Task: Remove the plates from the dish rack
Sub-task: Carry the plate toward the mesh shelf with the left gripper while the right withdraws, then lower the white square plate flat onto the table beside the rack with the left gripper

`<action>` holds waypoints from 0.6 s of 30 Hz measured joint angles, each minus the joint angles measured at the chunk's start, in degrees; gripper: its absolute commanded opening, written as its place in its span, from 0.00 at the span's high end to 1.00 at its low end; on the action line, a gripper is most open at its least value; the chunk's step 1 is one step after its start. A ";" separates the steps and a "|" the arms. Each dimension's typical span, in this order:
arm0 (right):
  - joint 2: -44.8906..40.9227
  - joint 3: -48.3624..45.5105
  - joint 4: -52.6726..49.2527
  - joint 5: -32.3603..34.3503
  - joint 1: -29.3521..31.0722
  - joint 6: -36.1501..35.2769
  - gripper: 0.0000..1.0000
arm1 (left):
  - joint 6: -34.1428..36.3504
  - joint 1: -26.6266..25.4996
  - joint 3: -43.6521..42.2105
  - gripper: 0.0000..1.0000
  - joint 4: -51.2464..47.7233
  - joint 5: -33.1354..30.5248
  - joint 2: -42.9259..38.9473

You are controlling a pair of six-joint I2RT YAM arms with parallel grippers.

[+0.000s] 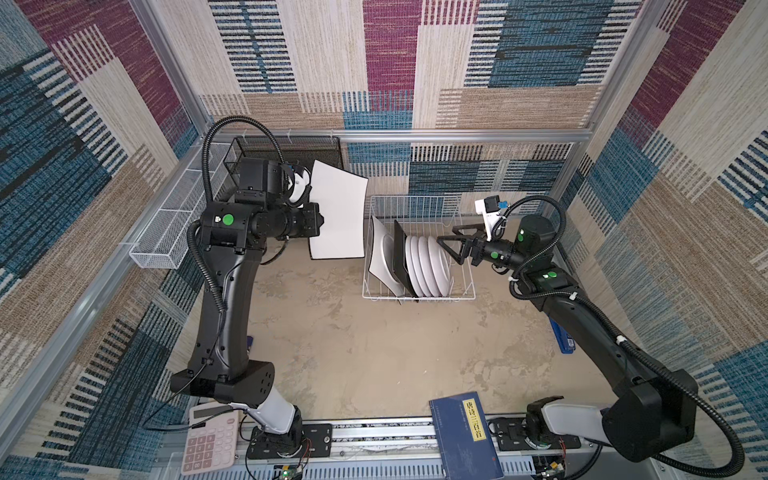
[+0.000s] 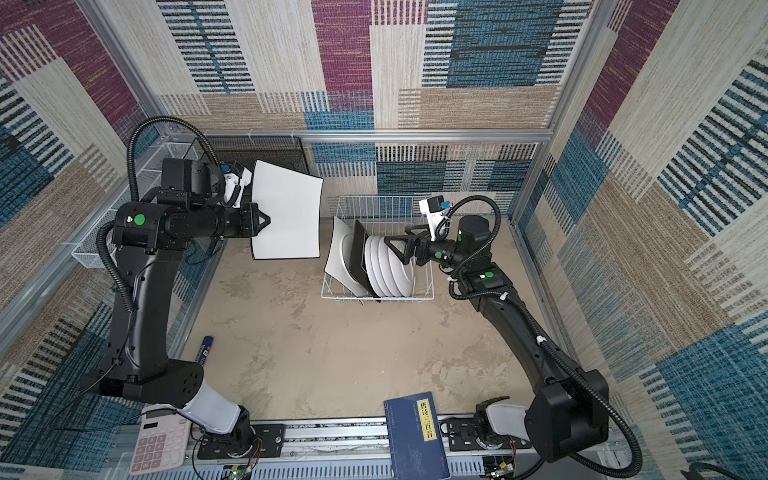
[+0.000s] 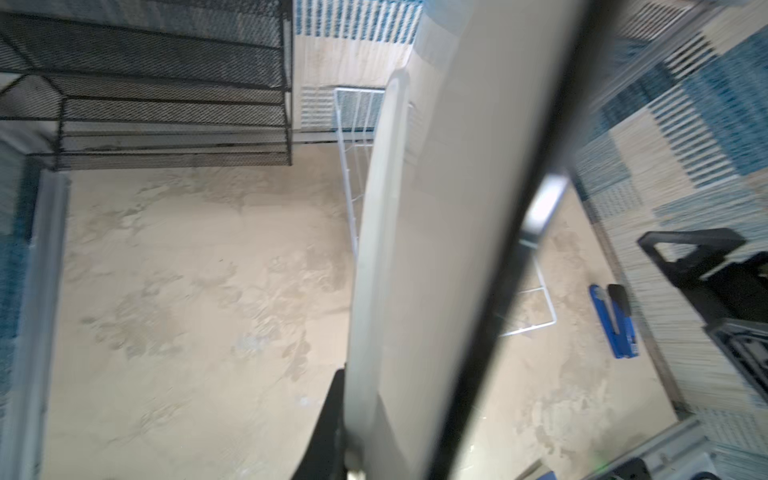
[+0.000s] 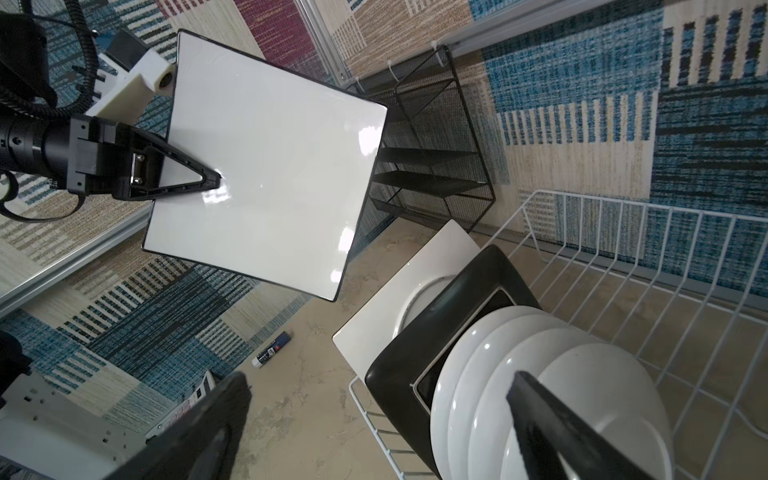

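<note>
My left gripper (image 1: 314, 223) (image 2: 264, 222) (image 4: 212, 183) (image 3: 353, 457) is shut on a large white square plate (image 1: 338, 216) (image 2: 286, 216) (image 4: 266, 178) (image 3: 436, 249), held on edge in the air to the left of the dish rack (image 1: 415, 297) (image 2: 374, 298) (image 4: 623, 249). In the rack stand another white square plate (image 1: 380, 253) (image 4: 390, 299), a black square plate (image 1: 401, 257) (image 4: 399, 374) and several round white plates (image 1: 428, 266) (image 2: 388, 266) (image 4: 498, 374). My right gripper (image 1: 445, 233) (image 2: 396, 233) (image 4: 380, 377) hangs open over the round plates, holding nothing.
A black mesh shelf unit (image 1: 286, 153) (image 4: 432, 145) stands at the back left, with a long white mesh trough (image 1: 166, 232) on the left wall. A blue stapler (image 1: 561, 336) (image 3: 615, 324) lies at the right. A blue book (image 1: 465, 440), a pink calculator (image 1: 208, 444) and a glue stick (image 2: 205, 349) lie near the front.
</note>
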 measured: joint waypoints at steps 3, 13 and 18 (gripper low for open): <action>-0.04 0.46 -0.79 0.85 1.53 -2.51 0.01 | 2.32 1.25 -0.17 1.00 -3.13 -4.15 -0.72; 1.60 2.93 -4.50 1.03 4.68 -8.20 0.01 | 7.21 5.31 -5.81 1.00 -5.77 -8.50 2.45; 2.14 3.19 -6.67 1.42 5.05 -9.01 0.01 | 8.68 7.37 -7.41 1.00 -5.51 -4.74 6.62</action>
